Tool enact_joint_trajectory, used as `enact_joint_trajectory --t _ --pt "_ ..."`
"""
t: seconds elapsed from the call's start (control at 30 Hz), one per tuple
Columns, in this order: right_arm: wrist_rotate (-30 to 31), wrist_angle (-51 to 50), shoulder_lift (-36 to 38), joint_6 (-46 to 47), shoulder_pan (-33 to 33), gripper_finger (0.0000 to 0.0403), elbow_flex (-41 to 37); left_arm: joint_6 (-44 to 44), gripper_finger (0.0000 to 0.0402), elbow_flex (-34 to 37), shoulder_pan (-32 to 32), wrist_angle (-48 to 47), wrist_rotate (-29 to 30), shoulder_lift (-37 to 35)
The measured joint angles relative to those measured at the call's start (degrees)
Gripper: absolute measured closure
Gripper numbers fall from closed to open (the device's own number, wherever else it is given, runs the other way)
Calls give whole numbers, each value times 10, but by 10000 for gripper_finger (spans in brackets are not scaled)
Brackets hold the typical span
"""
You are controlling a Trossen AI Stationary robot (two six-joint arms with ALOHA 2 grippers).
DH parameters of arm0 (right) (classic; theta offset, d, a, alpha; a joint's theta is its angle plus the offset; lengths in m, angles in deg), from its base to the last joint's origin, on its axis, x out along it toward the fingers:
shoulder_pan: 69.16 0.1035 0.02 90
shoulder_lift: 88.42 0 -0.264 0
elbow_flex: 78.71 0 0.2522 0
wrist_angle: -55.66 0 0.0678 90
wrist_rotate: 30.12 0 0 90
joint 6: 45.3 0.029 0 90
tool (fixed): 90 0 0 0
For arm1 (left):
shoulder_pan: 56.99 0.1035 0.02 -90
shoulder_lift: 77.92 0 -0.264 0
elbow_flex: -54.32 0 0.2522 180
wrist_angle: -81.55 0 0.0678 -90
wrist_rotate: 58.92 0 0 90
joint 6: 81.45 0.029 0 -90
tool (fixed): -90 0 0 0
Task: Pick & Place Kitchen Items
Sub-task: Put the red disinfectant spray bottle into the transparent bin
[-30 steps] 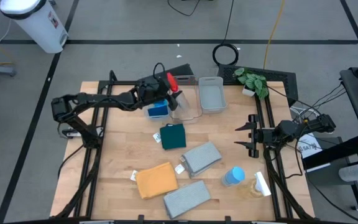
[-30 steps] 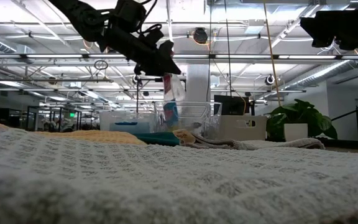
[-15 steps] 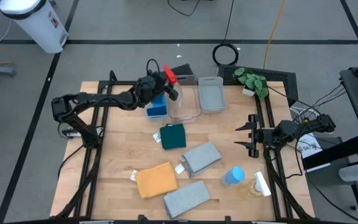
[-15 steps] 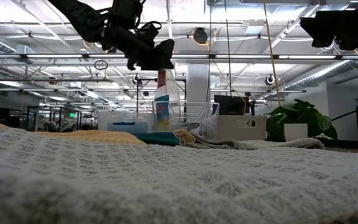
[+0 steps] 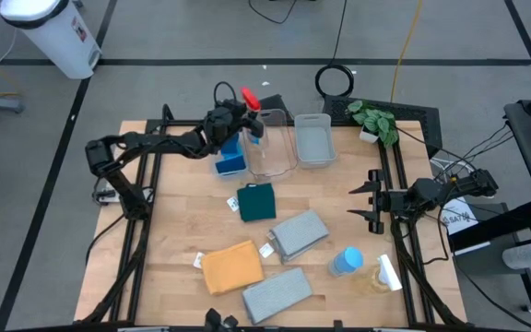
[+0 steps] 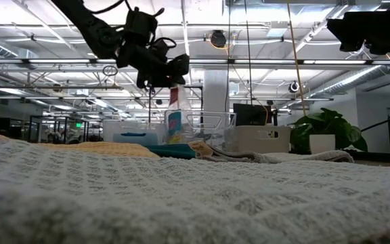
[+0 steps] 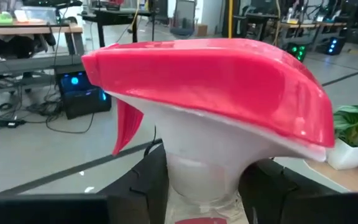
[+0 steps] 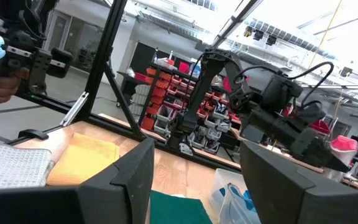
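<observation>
1. The left claw (image 5: 238,120) is pinched on the neck of the red-topped spray bottle (image 5: 250,103) at the far side of the table (image 5: 173,231), just over the left edge of a clear bin (image 5: 273,148); the bottle stands upright — the low view shows it hanging from the claw (image 6: 164,68).
2. A blue sponge (image 5: 232,164) lies directly under that arm's wrist, just left of the same bin.
3. A second, grey-looking bin (image 5: 313,140) sits just right of the first, with a leafy plant (image 5: 374,120) beyond it.
4. In mid-table lie the dark-green cloth (image 5: 257,201), two grey cloths (image 5: 298,233) and (image 5: 277,293), and the orange cloth (image 5: 231,266).
5. A blue-lidded clear container (image 5: 346,262) and a white-topped spray bottle lie near the right front corner.
6. The right claw (image 5: 362,201) waits at the right edge — fingers spread, holding nothing.
</observation>
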Motion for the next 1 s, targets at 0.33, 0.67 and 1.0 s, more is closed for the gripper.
enact_joint_trajectory --t 0.33,0.67,1.0 --pt "0 2 0 0 0 195 0 26 122 1 0 17 0 6" --pt "0 2 0 0 0 195 0 89 61 1 -17 71 -1 6" --pt "0 1 0 0 0 195 0 115 64 1 -39 35 -1 5"
